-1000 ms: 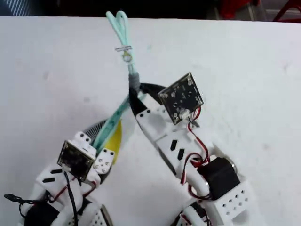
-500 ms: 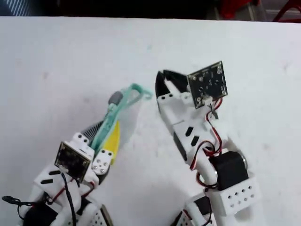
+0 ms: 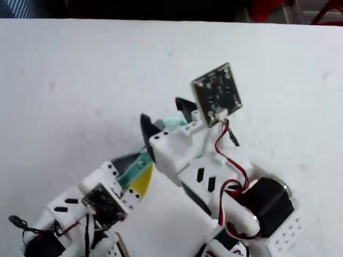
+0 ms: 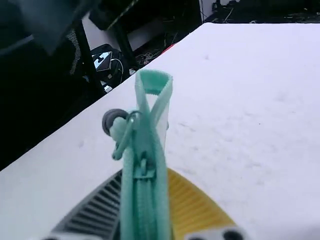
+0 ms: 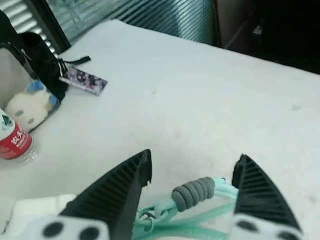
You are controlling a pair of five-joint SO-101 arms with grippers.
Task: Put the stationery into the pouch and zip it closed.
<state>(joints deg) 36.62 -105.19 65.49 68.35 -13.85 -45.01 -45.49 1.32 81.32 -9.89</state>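
The left gripper is clamping the near end of a clear pouch with mint-green edging, holding it on edge, zipper side up, over the white table. In the left wrist view a mint-green zipper tape is running along the top of the pouch away from the camera, with the gripper's yellow finger on one side of it and its ribbed grey finger on the other. A mint-green strap loop is sticking out past the far end of the zipper, and a small grey ribbed pull is hanging just beside it on a mint cord. The right gripper is hovering at that far end with its two black fingers spread wide apart, gripping nothing. The grey ribbed pull is lying between them, touching neither. Farther off on the table, a clear bottle with a red label, a white plush toy, a black bag and a small printed card are sitting well apart from the pouch.
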